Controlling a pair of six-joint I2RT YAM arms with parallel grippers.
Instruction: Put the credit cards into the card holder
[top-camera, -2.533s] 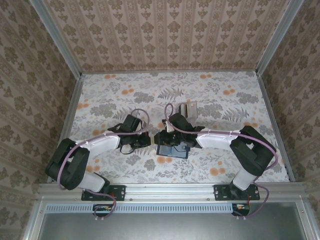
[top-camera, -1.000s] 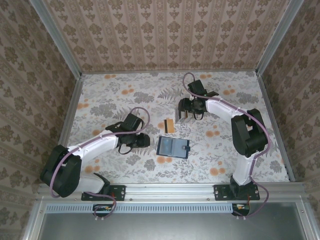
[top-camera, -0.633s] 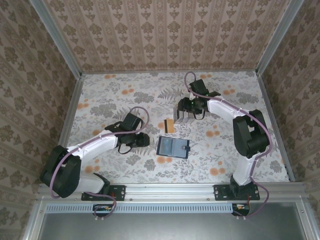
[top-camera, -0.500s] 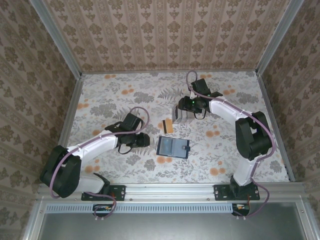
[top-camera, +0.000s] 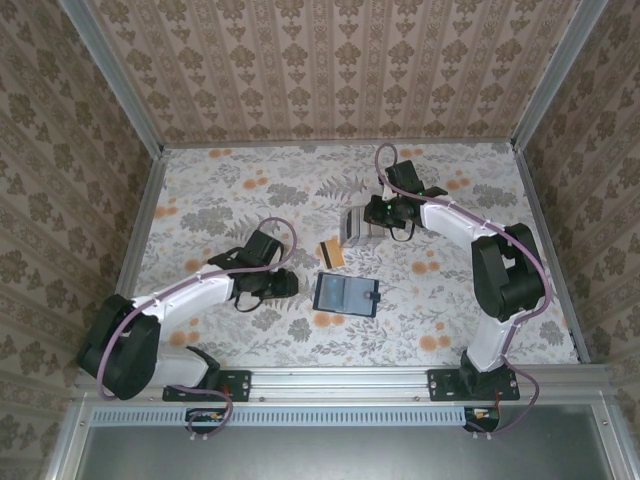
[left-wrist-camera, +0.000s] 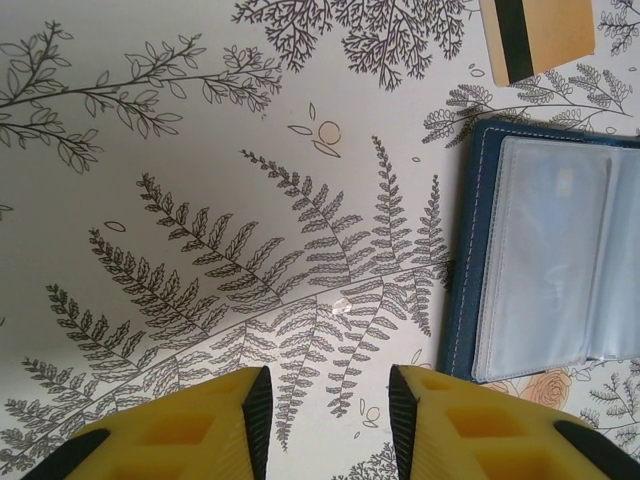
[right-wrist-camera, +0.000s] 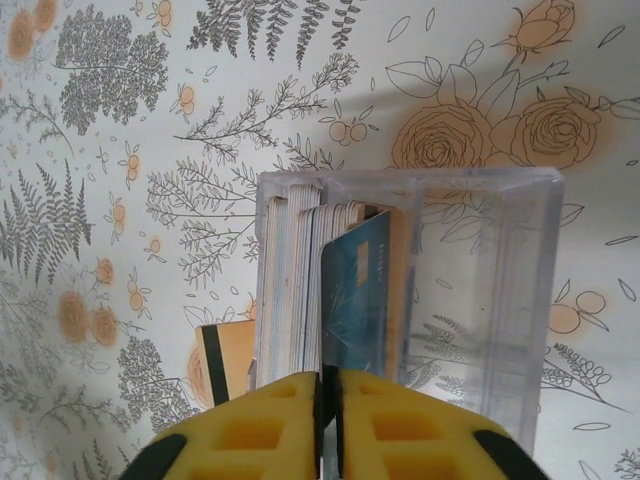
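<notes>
Your left gripper (left-wrist-camera: 327, 388) hangs low over the floral-print table cover (left-wrist-camera: 200, 150), its yellow fingers (left-wrist-camera: 190, 435) spread with nothing between them. Ahead of it and off to its right lies the dark navy-blue, leather-like folding card holder (left-wrist-camera: 465, 250), opened flat with its clear plastic sleeves (left-wrist-camera: 570, 260) facing up. No card is visible in the part of them you can see. Just past the holder's far edge, close to it but not touching, a gold-orange plastic card (left-wrist-camera: 540, 35) with a dark stripe lies flat on the cover.

Further right, your right gripper (right-wrist-camera: 328, 388) sits at the near side of a clear acrylic tray (right-wrist-camera: 500, 250) that stands the other cards on edge. Directly ahead of its fingertips is a blue plastic card (right-wrist-camera: 355, 285), with a packed row of grey and beige cards (right-wrist-camera: 285, 275) to its left. The fingers are closing on that blue card's near edge.

So the step in hand looks like drawing one card out of the tray. The next move calls for a straight pull clear of the tray wall, so the neighbouring cards don't drag and the tray doesn't tip. Then carry the card over to the holder and slide its edge into a sleeve mouth. You will probably want the left gripper to pin the holder while you do.
</notes>
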